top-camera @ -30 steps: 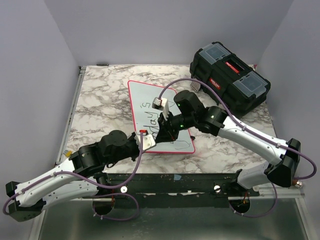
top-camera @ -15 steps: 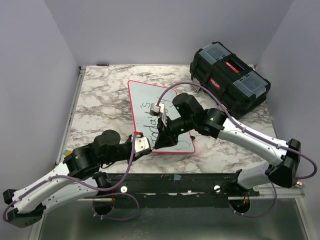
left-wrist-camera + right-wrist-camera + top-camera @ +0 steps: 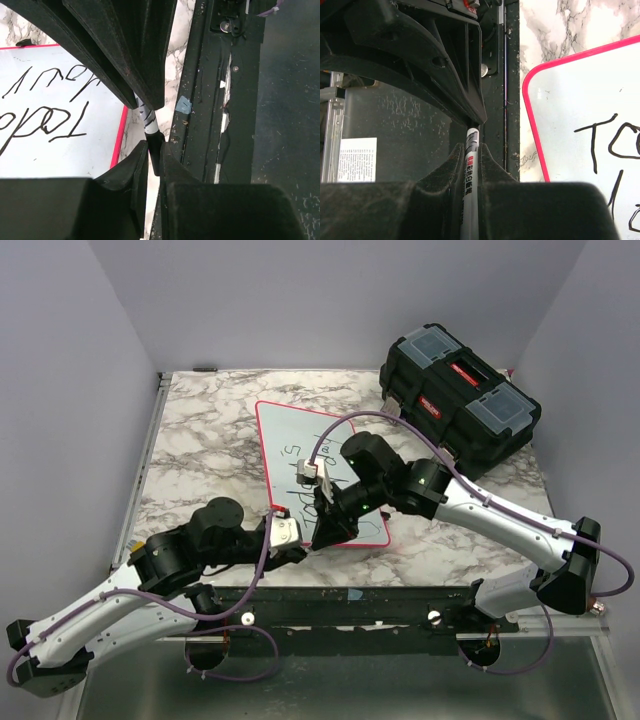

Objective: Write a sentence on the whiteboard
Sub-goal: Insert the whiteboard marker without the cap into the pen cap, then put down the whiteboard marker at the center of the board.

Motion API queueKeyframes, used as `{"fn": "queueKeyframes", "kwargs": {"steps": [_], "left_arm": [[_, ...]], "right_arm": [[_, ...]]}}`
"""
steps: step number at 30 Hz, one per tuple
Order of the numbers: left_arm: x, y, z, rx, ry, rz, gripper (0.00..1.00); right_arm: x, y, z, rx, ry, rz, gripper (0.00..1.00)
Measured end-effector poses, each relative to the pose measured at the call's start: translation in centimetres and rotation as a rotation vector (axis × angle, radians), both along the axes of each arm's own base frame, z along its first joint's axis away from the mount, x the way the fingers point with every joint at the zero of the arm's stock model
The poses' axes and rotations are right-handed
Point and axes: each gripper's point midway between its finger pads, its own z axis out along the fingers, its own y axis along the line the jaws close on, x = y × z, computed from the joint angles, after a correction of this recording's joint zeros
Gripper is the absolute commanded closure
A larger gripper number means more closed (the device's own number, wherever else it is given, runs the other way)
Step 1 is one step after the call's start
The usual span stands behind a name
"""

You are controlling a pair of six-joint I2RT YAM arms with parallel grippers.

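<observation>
The whiteboard (image 3: 285, 425) lies flat on the marble table, red-rimmed, with black handwritten lettering of the sentence (image 3: 300, 472) in two lines. The wrist views show the board's near corner (image 3: 55, 155) (image 3: 570, 105) and the word beginning "Tod" (image 3: 47, 127) (image 3: 612, 145). Both grippers meet just off the board's near edge. My right gripper (image 3: 327, 528) (image 3: 471, 156) is shut on a white marker (image 3: 471, 150). My left gripper (image 3: 300, 543) (image 3: 155, 156) is shut on the same marker's black cap end (image 3: 155, 145), so the two hold it end to end.
A black toolbox (image 3: 460, 400) with red latches stands at the back right, beyond the board. The table's dark front rail (image 3: 205, 100) (image 3: 512, 100) runs right beside the grippers. Purple cables loop over both arms.
My right gripper has carried the marker from over the writing down to the board's near edge. The left gripper moved along with it, still shut on its black end.
</observation>
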Motion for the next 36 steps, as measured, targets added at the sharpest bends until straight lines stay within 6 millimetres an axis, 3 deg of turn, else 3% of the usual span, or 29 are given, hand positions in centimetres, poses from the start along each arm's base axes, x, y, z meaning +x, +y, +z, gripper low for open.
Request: {"fn": "queueKeyframes", "kwargs": {"steps": [5,9,13,25,31,36], "left_arm": [[0.2,-0.1,0.4,-0.017,-0.018,0.002,0.61],[1.0,-1.0,3.0,-0.113,-0.096,0.006,0.32],[1.7,-1.5,5.2,-0.193,-0.158,0.023,0.19],[4.5,-0.2,8.0,-0.283,-0.27,0.196,0.05],[6.1,0.8,7.9,-0.288,-0.304,0.304,0.02],[7.6,2.3,8.5,-0.302,-0.34,0.423,0.02]], "right_arm": [[0.1,0.1,0.2,0.006,-0.012,-0.009,0.99],[0.3,1.0,1.1,0.05,-0.057,-0.02,0.99],[1.4,1.4,1.6,0.064,-0.103,-0.082,0.99],[5.4,0.1,4.1,0.09,-0.222,-0.353,0.99],[8.0,-1.5,4.1,0.088,-0.271,-0.553,0.99],[10.6,-4.3,3.0,0.063,-0.314,-0.782,0.99]]}}
